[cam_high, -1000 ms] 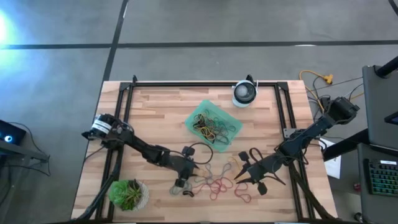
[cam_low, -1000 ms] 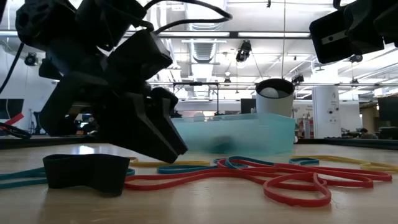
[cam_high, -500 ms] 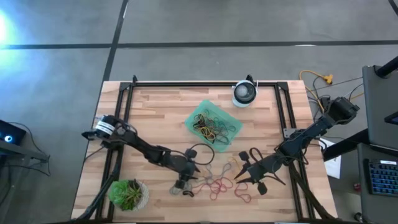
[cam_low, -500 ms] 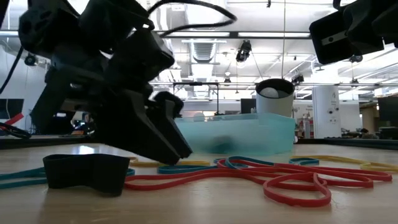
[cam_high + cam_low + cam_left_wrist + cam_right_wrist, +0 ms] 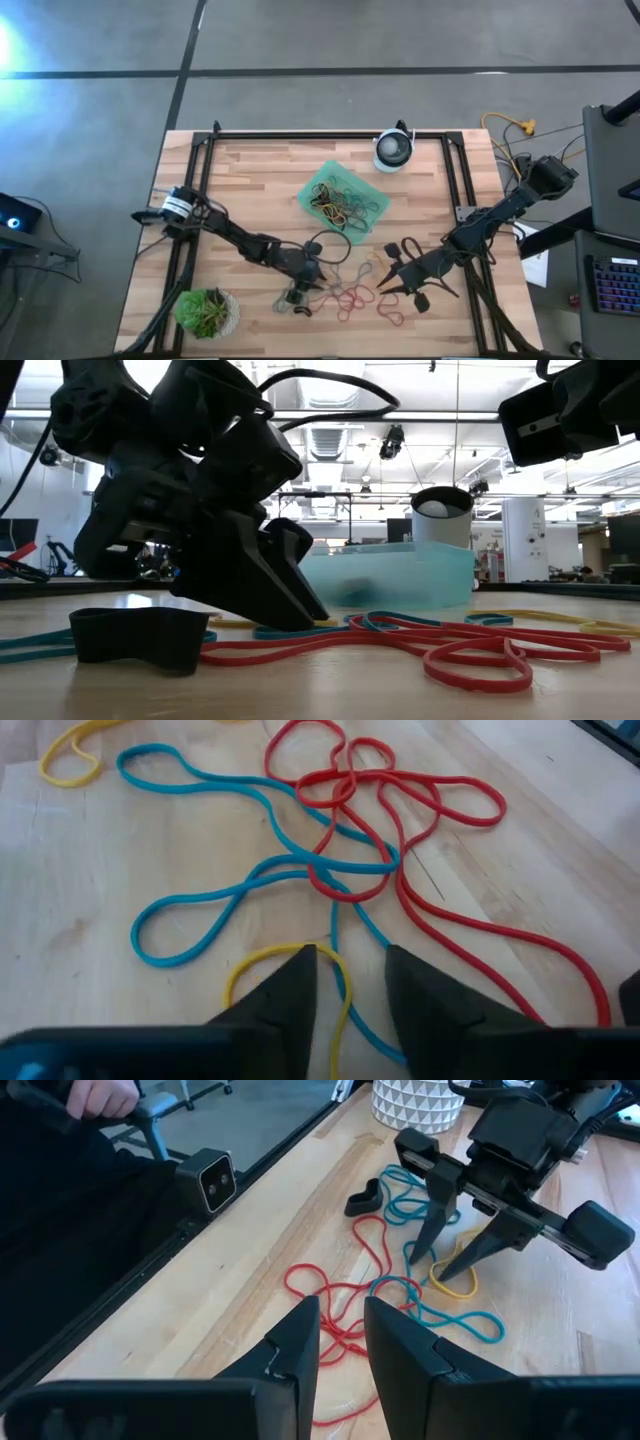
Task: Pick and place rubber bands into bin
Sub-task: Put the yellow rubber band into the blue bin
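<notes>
Loose rubber bands (image 5: pixel 345 297) in red, blue and yellow lie tangled on the wood near the table's near edge; more fill the mint-green bin (image 5: pixel 322 176) farther back. My left gripper (image 5: pixel 345 960) is open and low over the pile. Its fingers point down on either side of a blue strand (image 5: pixel 338 942), with a yellow loop (image 5: pixel 240 982) round one fingertip. The right wrist view shows it (image 5: pixel 432 1265) above that yellow loop (image 5: pixel 455 1288). My right gripper (image 5: pixel 385 278) is open and waits right of the pile. My left gripper comes at the bands from above, slanting down. Its open fingers (image 5: pixel 300 970) straddle the blue strand and the yellow loop's edge. I cannot tell whether they touch either band or the table.
A wide black band (image 5: pixel 135 635) lies folded on the wood near the left gripper. A potted plant (image 5: pixel 205 310) stands at the near left corner. A round white-and-black device (image 5: pixel 392 150) stands behind the bin. A black cable (image 5: pixel 325 245) loops off the left arm.
My left gripper has moved a little toward the table's right and down, toward the pile of bands, staying open. The bands and my right arm have kept still.
</notes>
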